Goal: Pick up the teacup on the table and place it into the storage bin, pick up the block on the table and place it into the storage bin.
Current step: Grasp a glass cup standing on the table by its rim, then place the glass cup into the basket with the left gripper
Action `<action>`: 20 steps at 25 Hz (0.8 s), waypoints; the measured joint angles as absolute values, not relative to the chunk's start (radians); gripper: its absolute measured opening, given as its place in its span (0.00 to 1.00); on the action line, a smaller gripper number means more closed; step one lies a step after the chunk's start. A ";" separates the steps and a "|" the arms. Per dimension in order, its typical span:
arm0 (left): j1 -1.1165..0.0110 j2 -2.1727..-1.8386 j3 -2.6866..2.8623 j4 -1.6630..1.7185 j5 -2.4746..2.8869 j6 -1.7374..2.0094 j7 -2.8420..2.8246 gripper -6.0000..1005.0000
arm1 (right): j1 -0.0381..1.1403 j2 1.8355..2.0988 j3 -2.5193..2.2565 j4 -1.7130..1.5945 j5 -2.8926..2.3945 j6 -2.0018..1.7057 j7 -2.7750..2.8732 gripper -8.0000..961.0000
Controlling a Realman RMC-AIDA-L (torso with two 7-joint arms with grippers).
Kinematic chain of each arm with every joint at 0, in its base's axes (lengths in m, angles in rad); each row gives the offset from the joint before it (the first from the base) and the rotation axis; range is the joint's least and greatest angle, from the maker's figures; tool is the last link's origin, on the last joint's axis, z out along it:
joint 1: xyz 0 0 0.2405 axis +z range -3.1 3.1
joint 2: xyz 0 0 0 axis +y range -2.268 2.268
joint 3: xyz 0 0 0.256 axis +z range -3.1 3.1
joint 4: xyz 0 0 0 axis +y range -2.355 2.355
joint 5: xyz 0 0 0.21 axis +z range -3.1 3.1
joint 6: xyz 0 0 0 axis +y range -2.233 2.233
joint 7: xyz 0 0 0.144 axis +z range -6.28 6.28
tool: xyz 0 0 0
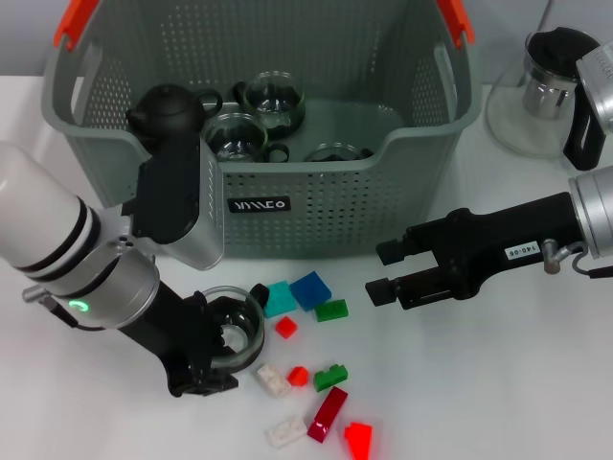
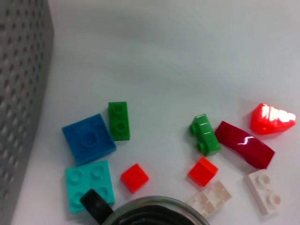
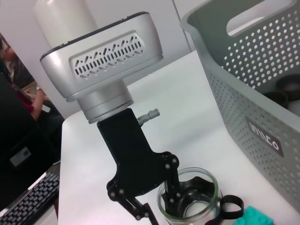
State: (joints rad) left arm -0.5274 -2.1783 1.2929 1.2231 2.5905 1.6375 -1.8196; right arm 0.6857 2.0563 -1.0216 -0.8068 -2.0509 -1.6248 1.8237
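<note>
Nearest, left gripper (image 1: pixel 222 350) down at the counter (image 1: pixel 498 383), fingers (image 3: pixel 174 200) set on the rim of the glass teacup (image 1: pixel 234 326), one inside the bowl and one outside, still half open around the wall and closing, as the right wrist view shows best. Cup standing upright on the counter, black handle (image 3: pixel 231 205) pointing off to the side of the fingers, toward the bricks. To do this well: confirm a firm pinch on the thin glass wall before lifting, rise straight up so the cup does not swing, clear the near wall of the storage bin (image 1: pixel 316 206) with margin, then lower among the cups already inside rather than dropping. Likely risk: slick glass slipping or tipping in a rim pinch. Just beyond the fingertips, loose bricks scattered on the counter: teal block (image 2: pixel 89 184), blue block (image 2: pixel 88 138), two green ones, small red ones, white ones, a dark red one; best left undisturbed during the lift. Farther across, right gripper (image 1: pixel 381 270) hovering over the counter past the bricks, fingers apart and empty, aimed toward them. Farthest, storage bin behind both grippers, holding a black teapot (image 1: pixel 169 113) and several glass cups (image 1: pixel 271 100), with room left toward the side nearer the right gripper. Off beside it, a glass pitcher (image 1: pixel 546 91).
</note>
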 joint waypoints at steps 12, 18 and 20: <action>-0.530 -2.178 1.300 1.219 2.601 1.625 -1.831 0.12 | 0.686 2.054 -1.022 -0.807 -2.051 -1.623 1.822 0.75; -0.531 -2.177 1.255 1.299 2.557 1.789 -1.836 0.06 | 0.686 2.051 -1.022 -0.807 -2.051 -1.627 1.822 0.75; -0.533 -2.173 1.199 1.340 2.513 1.881 -1.837 0.06 | 0.686 2.049 -1.024 -0.807 -2.051 -1.629 1.823 0.75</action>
